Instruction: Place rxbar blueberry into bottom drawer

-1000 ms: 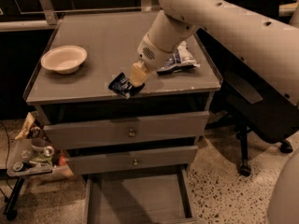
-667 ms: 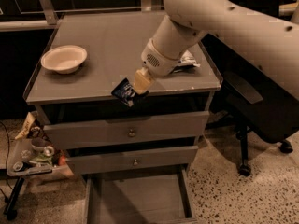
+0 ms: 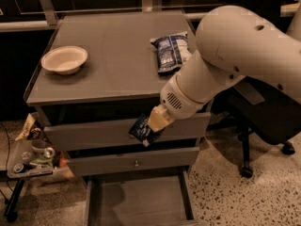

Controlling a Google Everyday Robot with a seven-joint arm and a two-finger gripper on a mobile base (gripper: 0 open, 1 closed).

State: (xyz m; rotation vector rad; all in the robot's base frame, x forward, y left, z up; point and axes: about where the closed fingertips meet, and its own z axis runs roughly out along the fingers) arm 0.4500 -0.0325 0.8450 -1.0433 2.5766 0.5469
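Observation:
My gripper [image 3: 149,127] is shut on the rxbar blueberry [image 3: 140,129], a small dark navy bar with a white label. It hangs in front of the top drawer's face, off the cabinet top and above the bottom drawer [image 3: 136,201]. That drawer is pulled out at the lower edge of the view, a shallow grey tray with a plain floor. The bar is tilted, with its lower end pointing down and left. My arm comes in from the right and hides the cabinet's right side.
A white bowl [image 3: 64,59] sits at the left of the grey cabinet top [image 3: 108,65]. A blue-and-white chip bag [image 3: 170,51] lies at its back right. The middle drawer has a round knob [image 3: 136,163]. A cluttered stand [image 3: 30,160] is at the left; an office chair [image 3: 263,121] at the right.
My gripper has carried the bar off the cabinet top's front edge and outward, away from the cabinet. The chip bag, earlier partly hidden by my arm, now mostly shows.

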